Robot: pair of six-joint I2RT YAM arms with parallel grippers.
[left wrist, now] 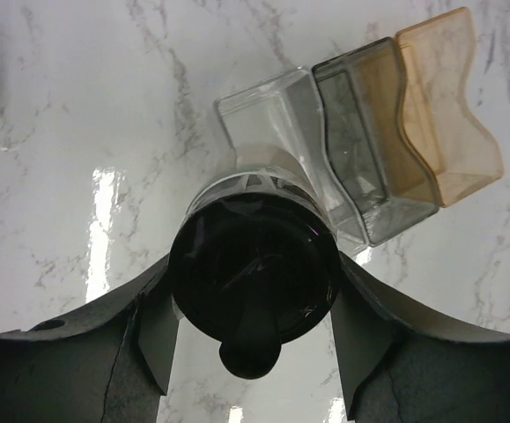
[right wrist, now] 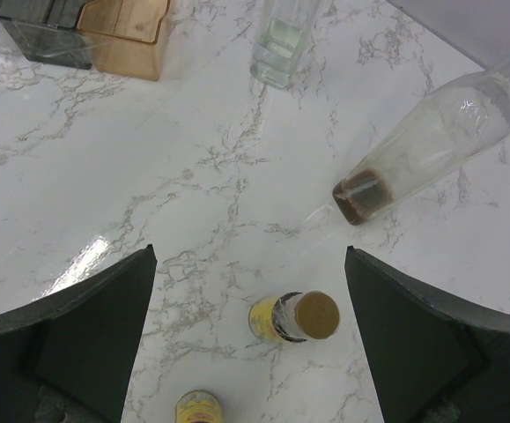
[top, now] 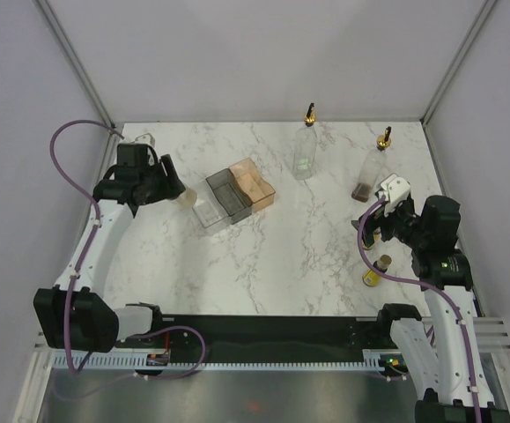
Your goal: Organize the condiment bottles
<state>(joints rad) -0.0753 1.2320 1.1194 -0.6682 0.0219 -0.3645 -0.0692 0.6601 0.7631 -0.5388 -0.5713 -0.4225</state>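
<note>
My left gripper (top: 173, 189) (left wrist: 255, 304) is shut on a short clear black-lidded jar (left wrist: 253, 264) (top: 185, 196), just left of the clear bin (left wrist: 268, 115). My right gripper (top: 376, 231) (right wrist: 250, 282) is open and empty above two small yellow bottles with brown caps. One yellow bottle (right wrist: 300, 318) (top: 376, 270) stands between the jaws, the other (right wrist: 198, 411) nearer me. Two tall clear bottles with gold spouts stand at the back: one (top: 304, 152) (right wrist: 280, 42) holds pale liquid, the other (top: 369, 173) (right wrist: 422, 148) brown liquid. A second jar (top: 144, 141) sits at the far left corner.
The clear bin (top: 205, 211), grey bin (top: 226, 197) (left wrist: 365, 150) and orange bin (top: 253, 183) (left wrist: 448, 106) stand side by side in a diagonal row left of centre. White walls close the table's back and sides.
</note>
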